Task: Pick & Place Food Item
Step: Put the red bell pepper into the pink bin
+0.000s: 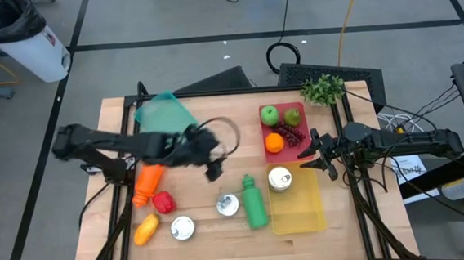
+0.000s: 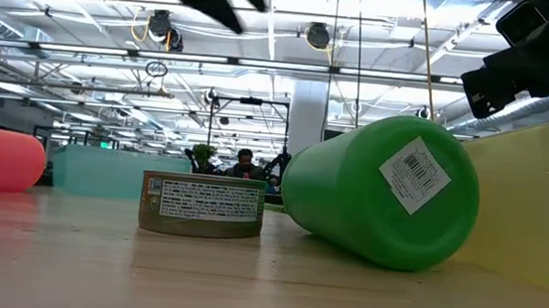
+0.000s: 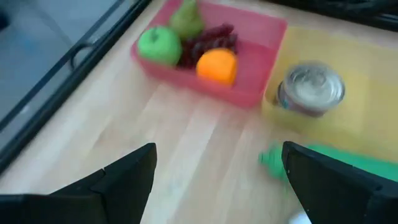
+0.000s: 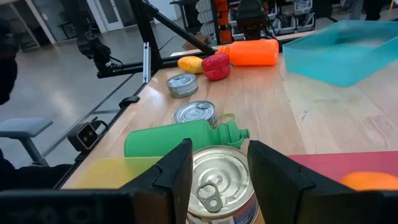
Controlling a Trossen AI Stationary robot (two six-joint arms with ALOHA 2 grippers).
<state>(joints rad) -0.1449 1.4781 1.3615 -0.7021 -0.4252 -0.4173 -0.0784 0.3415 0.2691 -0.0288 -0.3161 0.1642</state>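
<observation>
Three cans [image 1: 280,178], two bottles [image 1: 254,202], three bins [image 1: 297,211].

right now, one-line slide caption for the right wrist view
Right gripper poised near a can in the yellow tray, green bottle lying beyond.
</observation>
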